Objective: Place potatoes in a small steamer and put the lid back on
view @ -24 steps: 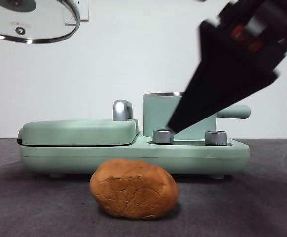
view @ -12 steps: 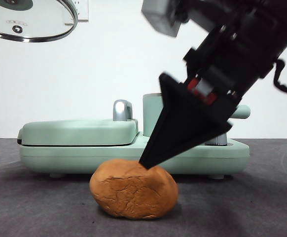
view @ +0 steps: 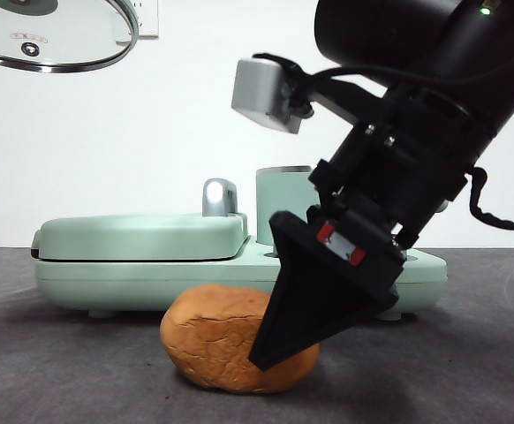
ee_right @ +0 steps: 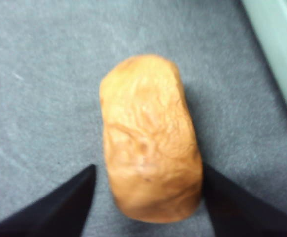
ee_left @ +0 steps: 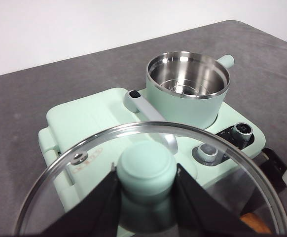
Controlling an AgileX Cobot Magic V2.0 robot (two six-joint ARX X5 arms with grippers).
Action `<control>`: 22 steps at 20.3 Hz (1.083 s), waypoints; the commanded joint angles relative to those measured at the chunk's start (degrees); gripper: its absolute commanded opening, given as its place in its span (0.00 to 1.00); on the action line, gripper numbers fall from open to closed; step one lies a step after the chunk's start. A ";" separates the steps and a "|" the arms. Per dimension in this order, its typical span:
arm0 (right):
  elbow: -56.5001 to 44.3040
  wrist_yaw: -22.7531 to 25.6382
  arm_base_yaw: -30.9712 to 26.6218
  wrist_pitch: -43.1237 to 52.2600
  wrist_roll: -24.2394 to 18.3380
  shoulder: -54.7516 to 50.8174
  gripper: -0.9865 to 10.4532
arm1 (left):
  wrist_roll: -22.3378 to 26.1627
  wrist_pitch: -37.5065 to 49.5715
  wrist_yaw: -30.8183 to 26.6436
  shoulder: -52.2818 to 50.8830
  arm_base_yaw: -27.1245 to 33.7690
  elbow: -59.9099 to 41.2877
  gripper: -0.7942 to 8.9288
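Since a second ago the right gripper (view: 279, 349) has swung down from in front of the small steamer (view: 285, 208) to table level, and its black jaw now covers the right end of the potato (view: 213, 340) in the front view, where half a second back its tip only reached the potato's top. From the right wrist camera the potato (ee_right: 151, 158) lies lengthwise between the two black fingers (ee_right: 59, 207), which stand spread wide, one on each side of its near end; a strip of grey table (ee_right: 45, 98) shows between the left-hand one and the skin, so that one is not yet touching, while contact on the other side cannot be judged. The potato rests on the table just in front of the mint-green appliance base (view: 239, 278), in the same spot as before. On that base the small steamer (ee_left: 188, 89) stands open, its steel interior visible, beside the flat hinged grill plate (view: 142, 234) and behind two control knobs (ee_left: 243, 129). The left gripper (ee_left: 146, 190) is up high, its jaws clamped on the mint-green knob (ee_left: 146, 168) of the glass lid (ee_left: 84, 197), held above the appliance; in the front view the lid (view: 58, 35) hangs at the upper left corner, unchanged across the frames.
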 commanded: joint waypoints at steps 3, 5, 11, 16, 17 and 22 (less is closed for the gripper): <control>0.87 0.37 0.66 0.68 3.30 0.81 0.23 | -0.20 1.86 0.02 -0.20 -0.22 0.81 0.10; 0.96 -0.39 0.57 -0.15 6.36 -0.70 0.23 | -0.17 1.88 0.02 -0.26 -0.22 0.81 0.10; 7.32 2.03 -0.55 -20.96 13.09 -12.96 0.23 | -0.20 1.92 0.02 -0.42 -0.22 0.81 0.10; 22.01 9.27 -5.22 -38.51 17.27 -16.50 0.23 | -0.20 1.92 0.02 -0.39 -0.22 0.81 0.10; 25.55 9.16 -6.91 -40.02 18.43 -15.85 0.23 | -0.20 1.92 0.02 -0.39 -0.22 0.81 0.10; 36.39 9.20 -12.74 -40.92 18.16 -10.69 0.23 | -0.20 1.92 0.02 -0.39 -0.22 0.81 0.10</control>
